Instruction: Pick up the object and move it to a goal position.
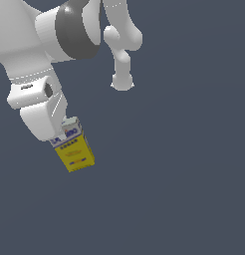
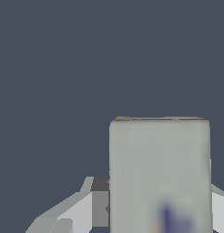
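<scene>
The object is a small carton with a white upper part bearing blue lettering and a yellow lower part. It hangs tilted at the exterior view's left, its top held in my gripper, which is shut on it. In the wrist view the carton shows as a pale grey-white face with a blurred blue mark near its end, and a light grey finger presses against its side. The other finger is mostly hidden behind the carton. No goal marker shows.
The white arm with its dark grey joint fills the upper part of the exterior view's left. Another white link of the arm reaches down at the top centre. A plain dark blue-grey surface lies all around.
</scene>
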`<state>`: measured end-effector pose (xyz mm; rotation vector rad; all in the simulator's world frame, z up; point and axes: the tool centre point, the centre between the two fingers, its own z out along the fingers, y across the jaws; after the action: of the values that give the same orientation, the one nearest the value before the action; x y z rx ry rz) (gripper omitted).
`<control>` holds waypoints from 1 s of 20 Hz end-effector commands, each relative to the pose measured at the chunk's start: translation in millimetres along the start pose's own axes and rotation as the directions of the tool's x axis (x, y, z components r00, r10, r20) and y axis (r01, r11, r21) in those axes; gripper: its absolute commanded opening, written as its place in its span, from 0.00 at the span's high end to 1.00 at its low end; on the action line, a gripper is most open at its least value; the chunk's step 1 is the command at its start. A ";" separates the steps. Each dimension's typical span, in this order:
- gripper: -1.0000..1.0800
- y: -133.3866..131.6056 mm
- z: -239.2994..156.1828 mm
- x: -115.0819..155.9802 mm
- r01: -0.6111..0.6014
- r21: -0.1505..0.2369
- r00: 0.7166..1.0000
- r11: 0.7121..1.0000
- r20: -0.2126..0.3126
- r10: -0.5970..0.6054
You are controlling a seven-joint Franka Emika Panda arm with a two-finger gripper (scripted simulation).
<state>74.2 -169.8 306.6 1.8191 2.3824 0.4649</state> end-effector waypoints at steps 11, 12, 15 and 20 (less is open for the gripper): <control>1.00 18.9 -40.0 -62.1 0.127 -0.071 0.990 0.989 -0.046 -0.131; 1.00 20.1 -41.9 -65.1 0.133 -0.075 0.989 0.988 -0.048 -0.137; 1.00 23.2 -46.4 -72.5 0.148 -0.083 0.987 0.986 -0.053 -0.152; 1.00 26.7 -50.9 -80.1 0.162 -0.092 0.984 0.982 -0.059 -0.168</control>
<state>106.0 -247.3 353.4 1.5859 2.4851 0.6037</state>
